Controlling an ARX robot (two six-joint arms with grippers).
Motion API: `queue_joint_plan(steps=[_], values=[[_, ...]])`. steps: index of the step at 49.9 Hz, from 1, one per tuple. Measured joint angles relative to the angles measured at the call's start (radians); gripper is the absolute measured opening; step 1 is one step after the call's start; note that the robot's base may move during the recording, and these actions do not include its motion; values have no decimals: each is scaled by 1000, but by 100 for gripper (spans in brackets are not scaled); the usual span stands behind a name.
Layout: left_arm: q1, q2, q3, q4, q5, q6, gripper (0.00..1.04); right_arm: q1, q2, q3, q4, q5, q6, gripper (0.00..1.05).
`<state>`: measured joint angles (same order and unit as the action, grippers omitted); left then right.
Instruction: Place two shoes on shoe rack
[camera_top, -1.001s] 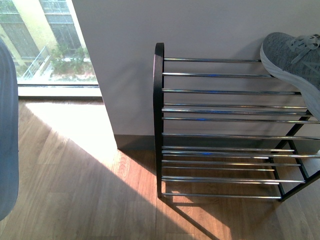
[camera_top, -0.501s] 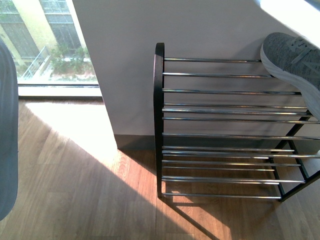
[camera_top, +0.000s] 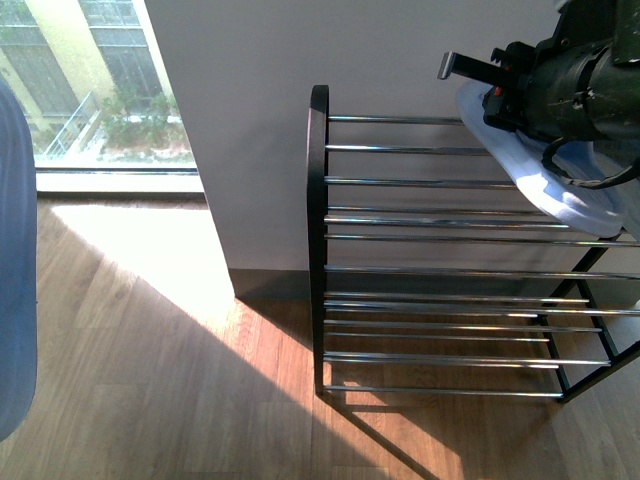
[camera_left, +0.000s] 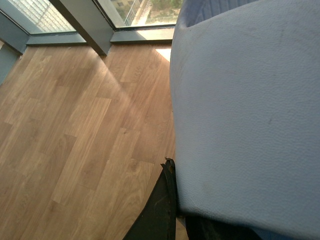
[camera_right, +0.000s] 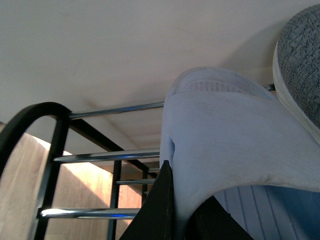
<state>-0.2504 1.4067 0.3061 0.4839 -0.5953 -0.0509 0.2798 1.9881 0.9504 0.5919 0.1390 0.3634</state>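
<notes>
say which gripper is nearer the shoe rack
Right: the right gripper holds a slide over the shoe rack; the left gripper is well off to its left.

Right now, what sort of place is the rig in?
Probably a home or flat, perhaps near the entrance: a chrome-bar shoe rack against a white wall, a wood-plank floor, and a low window looking onto buildings outside.
</notes>
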Motion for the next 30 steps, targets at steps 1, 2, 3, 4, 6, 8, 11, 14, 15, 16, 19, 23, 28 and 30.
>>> queue_joint_plan(steps=[1,2,3,4,6,8,11,14,15,16,19,23,28,30], values=[[0,0,0,0,0,0,2,-3,16,13,-4,5,0,1],[0,0,0,0,0,0,2,-6,31,26,-10,7,2,1],[0,0,0,0,0,0,2,-9,45,39,-18,10,3,1],[0,0,0,0,0,0,2,-13,65,55,-23,16,2,1],[0,0,0,0,0,0,2,-20,89,76,-39,12,8,1],[0,0,0,0,0,0,2,-23,114,102,-56,16,15,1],[0,0,0,0,0,0,2,-22,137,126,-57,24,23,1],[0,0,0,0,0,0,2,-20,163,146,-37,56,24,1],[0,0,0,0,0,0,2,-19,170,151,-30,64,23,1],[0,0,0,0,0,0,2,-19,178,155,-19,71,23,1],[0,0,0,0,0,0,2,-11,204,161,30,104,-1,1],[0,0,0,0,0,0,2,-1,225,160,68,120,-43,1],[0,0,0,0,0,0,2,6,241,149,110,123,-100,1],[0,0,0,0,0,0,2,7,243,142,121,123,-120,3]])
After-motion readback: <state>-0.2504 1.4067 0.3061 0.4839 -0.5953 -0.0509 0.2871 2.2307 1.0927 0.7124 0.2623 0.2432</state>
